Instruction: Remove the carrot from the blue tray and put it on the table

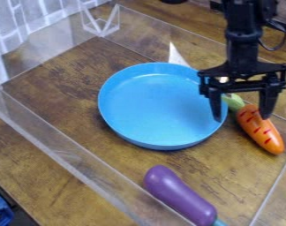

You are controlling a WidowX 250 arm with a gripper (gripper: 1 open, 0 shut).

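You're in the approach step: the gripper (244,100) hangs w/ jaws spread wide and nothing between them, fingers pointing nearly straight down, at the right edge of the blue tray (146,115). Note where the carrot (259,127) actually sits: on the table (75,79), just outside the tray's right rim, w/ its green stem end near or maybe touching the rim; can't tell which from this view. So the tray looks bare inside and the carrot's body already rests on the wood. Judging by that, the task's end state looks mostly met, or you're set to re-grasp and shift it clear of the rim. The carrot's long axis runs diagonal in the camera view, from upper left to lower right: stem end up-left toward the tray, rounded orange tip down-right toward the table's edge. Dark stripes cross the body. For a pick, you'd want the jaws straddling the short width, i.e. closing across that diagonal, not along it, so the wrist roll should match. Then come straight down over the mid-body, keep the tray-side finger off the rim, close, lift, set down well apart from the tray. The purple eggplant (181,196) lies near the front, out of your way.
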